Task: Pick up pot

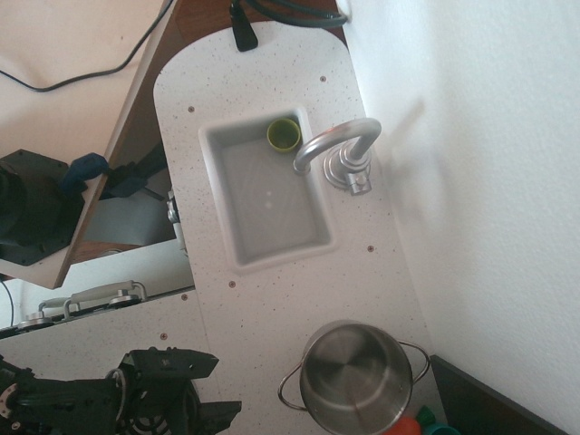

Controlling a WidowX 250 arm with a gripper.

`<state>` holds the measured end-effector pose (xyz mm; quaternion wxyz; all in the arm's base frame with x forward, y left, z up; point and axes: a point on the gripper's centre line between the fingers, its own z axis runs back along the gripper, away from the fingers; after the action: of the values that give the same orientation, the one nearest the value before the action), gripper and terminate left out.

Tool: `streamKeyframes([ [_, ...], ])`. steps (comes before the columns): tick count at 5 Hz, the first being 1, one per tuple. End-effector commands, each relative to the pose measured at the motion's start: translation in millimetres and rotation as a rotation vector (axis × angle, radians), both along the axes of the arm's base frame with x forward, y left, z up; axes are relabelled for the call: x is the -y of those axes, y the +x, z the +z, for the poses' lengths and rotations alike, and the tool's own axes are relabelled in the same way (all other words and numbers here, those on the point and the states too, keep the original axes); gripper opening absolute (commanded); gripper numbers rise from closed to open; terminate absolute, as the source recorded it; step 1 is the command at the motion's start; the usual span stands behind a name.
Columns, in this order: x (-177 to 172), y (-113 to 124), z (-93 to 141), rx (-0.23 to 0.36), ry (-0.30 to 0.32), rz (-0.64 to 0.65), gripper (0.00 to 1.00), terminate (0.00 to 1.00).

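The pot is round, shiny stainless steel, with a thin wire loop handle on each side. It stands upright and empty on the speckled white counter at the bottom of the view, in front of the sink. My gripper is black and sits at the bottom left, to the left of the pot and apart from it. Its two fingers stand spread, with counter showing between them, and it holds nothing.
A white sink is set in the counter's middle, with a small green cup in its far corner and a silver faucet on its right rim. A white wall runs along the right. Orange and teal items lie by the pot.
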<state>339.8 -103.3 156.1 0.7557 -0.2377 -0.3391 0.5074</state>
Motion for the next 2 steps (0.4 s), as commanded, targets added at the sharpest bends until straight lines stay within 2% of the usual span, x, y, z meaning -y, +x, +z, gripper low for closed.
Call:
streamKeyframes([
  [1,0.0,0.0,0.0,0.0,0.0,0.0,1.0,0.0],
  [2,-22.5,4.9,9.1,0.024,-0.155,0.224,1.0,0.0],
])
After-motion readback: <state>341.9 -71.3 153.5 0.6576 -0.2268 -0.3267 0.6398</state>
